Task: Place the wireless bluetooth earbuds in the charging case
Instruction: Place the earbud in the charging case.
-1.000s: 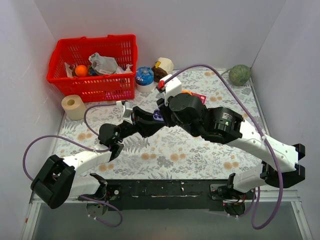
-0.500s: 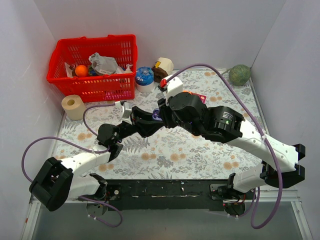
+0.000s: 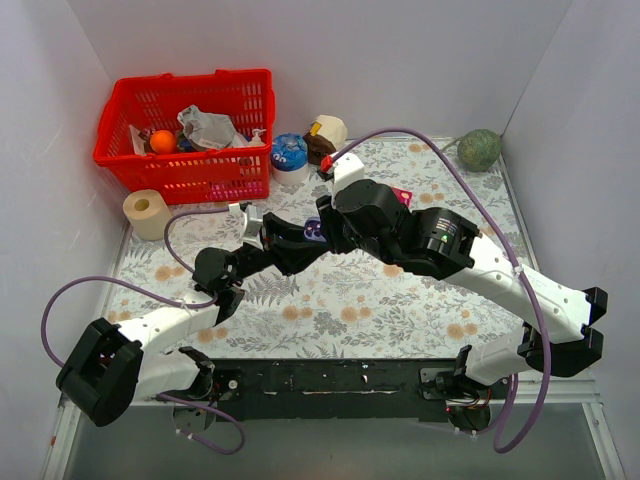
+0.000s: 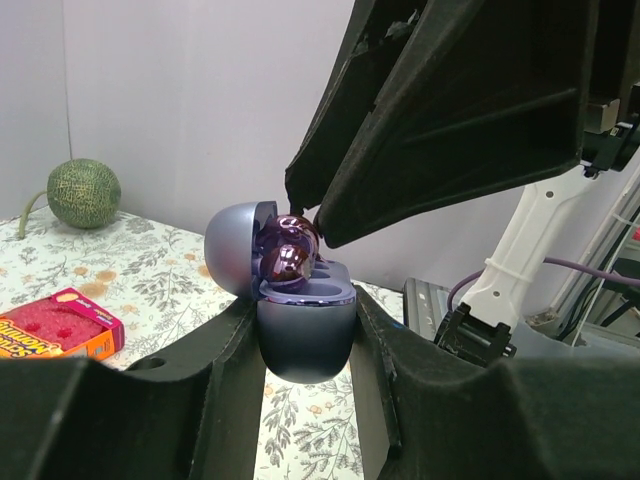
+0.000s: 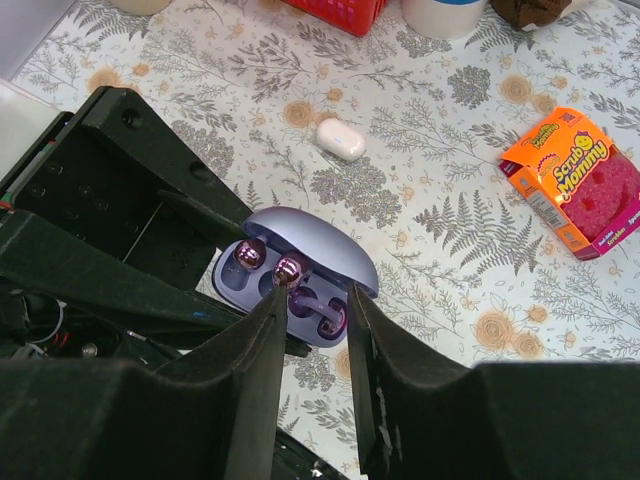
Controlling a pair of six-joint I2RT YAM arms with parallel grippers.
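Note:
My left gripper (image 4: pixel 305 322) is shut on the purple charging case (image 4: pixel 306 335), holding it upright above the table with its lid (image 4: pixel 232 248) swung open. Two glossy purple earbuds (image 4: pixel 287 262) sit at the case's top. In the right wrist view one earbud (image 5: pixel 248 256) rests in the left slot. The other earbud (image 5: pixel 289 269) lies by the middle, touching the tip of my right gripper's left finger (image 5: pixel 268 325). My right gripper (image 5: pixel 316 297) hovers over the case, open, with nothing between its fingers. From above, both grippers meet at the case (image 3: pixel 313 230).
A small white closed case (image 5: pixel 341 139) lies on the floral tablecloth. An orange sponge box (image 5: pixel 575 180) sits to the right. At the back stand a red basket (image 3: pixel 185 130), a paper roll (image 3: pixel 148 213), a blue-lidded tub (image 3: pixel 289 155) and a green melon (image 3: pixel 479 149).
The right arm has lowered slightly over the case. The left arm and the case have stayed put.

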